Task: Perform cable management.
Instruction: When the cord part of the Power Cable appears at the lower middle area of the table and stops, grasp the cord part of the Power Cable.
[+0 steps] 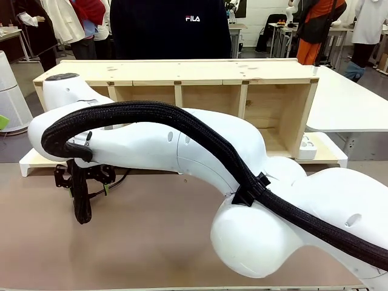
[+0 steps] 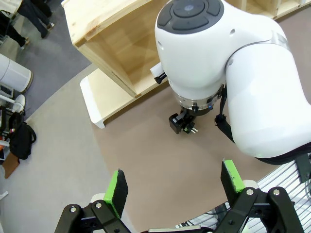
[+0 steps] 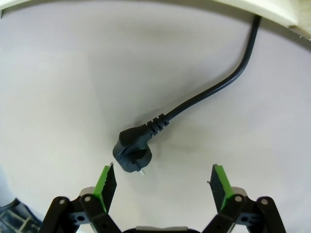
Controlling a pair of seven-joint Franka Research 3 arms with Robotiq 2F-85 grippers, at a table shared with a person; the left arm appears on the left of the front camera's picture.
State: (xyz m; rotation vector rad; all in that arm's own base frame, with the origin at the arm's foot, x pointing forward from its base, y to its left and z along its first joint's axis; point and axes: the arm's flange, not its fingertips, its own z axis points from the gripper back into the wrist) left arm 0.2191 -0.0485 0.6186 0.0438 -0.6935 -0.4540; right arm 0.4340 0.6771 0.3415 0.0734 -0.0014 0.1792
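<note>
The right gripper (image 3: 163, 178) hangs spread wide and empty, the cable (image 3: 204, 94) loose on the table (image 3: 73, 73) just ahead, its plug (image 3: 132, 153) nearest the jaws, off-centre — nothing grasped, so tidying looks barely begun

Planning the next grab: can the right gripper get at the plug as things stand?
Probably yes. The right gripper hangs open just above the plug, which lies on bare table near one green pad; nothing sits between them.
</note>
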